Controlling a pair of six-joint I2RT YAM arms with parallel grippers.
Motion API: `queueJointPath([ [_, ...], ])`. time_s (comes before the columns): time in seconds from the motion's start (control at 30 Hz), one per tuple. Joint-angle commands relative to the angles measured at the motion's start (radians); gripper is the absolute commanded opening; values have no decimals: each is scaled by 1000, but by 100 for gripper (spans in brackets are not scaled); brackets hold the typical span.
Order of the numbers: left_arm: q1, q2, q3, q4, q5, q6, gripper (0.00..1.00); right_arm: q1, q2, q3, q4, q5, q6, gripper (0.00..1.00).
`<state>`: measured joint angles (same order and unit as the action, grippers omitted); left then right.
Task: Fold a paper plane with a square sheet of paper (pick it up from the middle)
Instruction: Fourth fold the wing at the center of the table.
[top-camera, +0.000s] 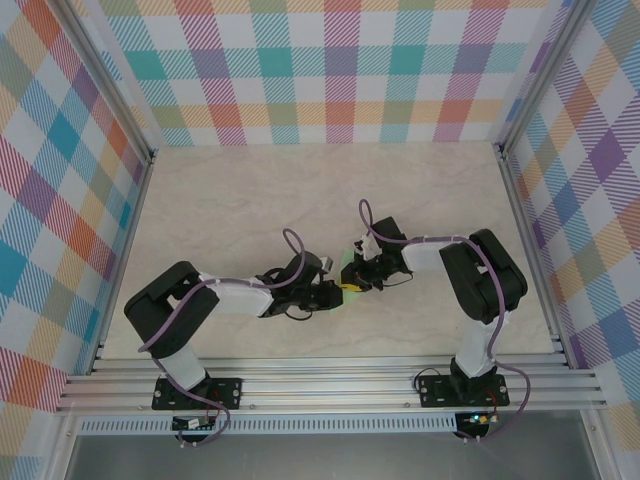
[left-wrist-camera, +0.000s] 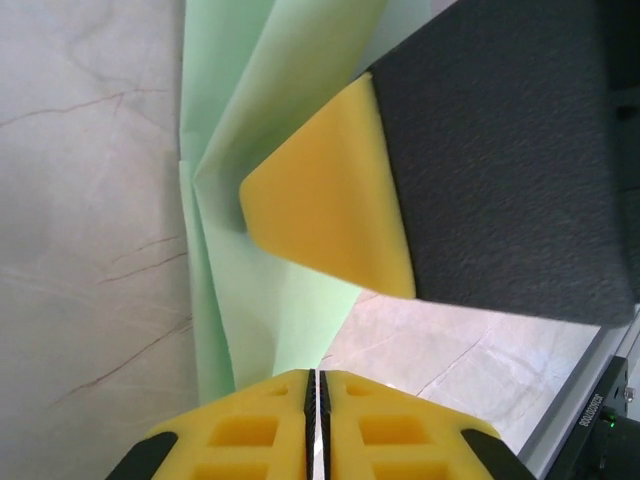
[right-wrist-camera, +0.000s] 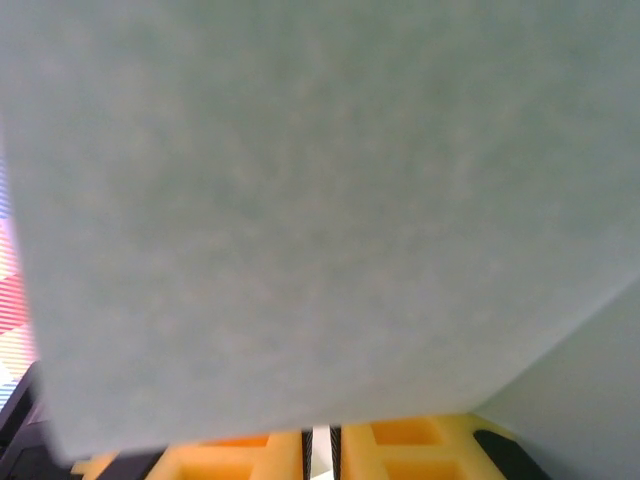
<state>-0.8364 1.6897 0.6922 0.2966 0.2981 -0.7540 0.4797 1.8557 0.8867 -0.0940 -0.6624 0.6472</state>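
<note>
Showing folded layers, pale mint-green paper, creased

Pale mint-green paper, creased into folded layers.

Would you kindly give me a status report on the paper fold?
Left gripper shut on paper. Right gripper likewise. Paper creased, mid-fold. Nothing in the way.

Pale marbled tabletop, pastel plaid walls, aluminium rails in front.
</note>
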Motion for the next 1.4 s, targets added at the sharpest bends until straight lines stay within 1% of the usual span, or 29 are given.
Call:
queueJointPath([
  [0.0,-6,8,-51,61,15,-27,12,-7,37,3,-23,73,-8,15],
  [0.23,-7,17,-169,182,34,-92,13,-7,40,6,-21,74,-6,16],
  [0.37,-11,22,-201,183,27,-106,13,-7,43,11,-27,73,-8,16],
  [0.43,-15,7,-210,155,13,-101,13,-7,43,10,-27,75,-7,16],
  [0.6,-27,-78,-215,26,-41,-71,13,-7,39,10,-31,77,-7,16],
  [0.7,-27,-150,-216,13,-49,-74,14,-7,37,11,-33,78,-8,16],
  [0.83,-28,-229,-162,-33,-59,-54,16,-7,36,9,-33,78,-7,16],
  [0.9,-28,-239,-126,-45,-53,-39,17,-7,36,8,-34,80,-6,16],
  [1.0,-28,-213,-72,-36,-35,-21,19,-7,37,6,-32,80,-7,16],
  [1.17,-28,-99,1,-19,0,-4,21,-7,40,7,-29,78,-5,16],
  [1.27,-28,-42,18,-22,0,-7,21,-7,40,5,-31,79,-6,16],
  [1.37,-28,-23,1,-32,-4,-23,21,-7,42,6,-36,78,-10,16],
])
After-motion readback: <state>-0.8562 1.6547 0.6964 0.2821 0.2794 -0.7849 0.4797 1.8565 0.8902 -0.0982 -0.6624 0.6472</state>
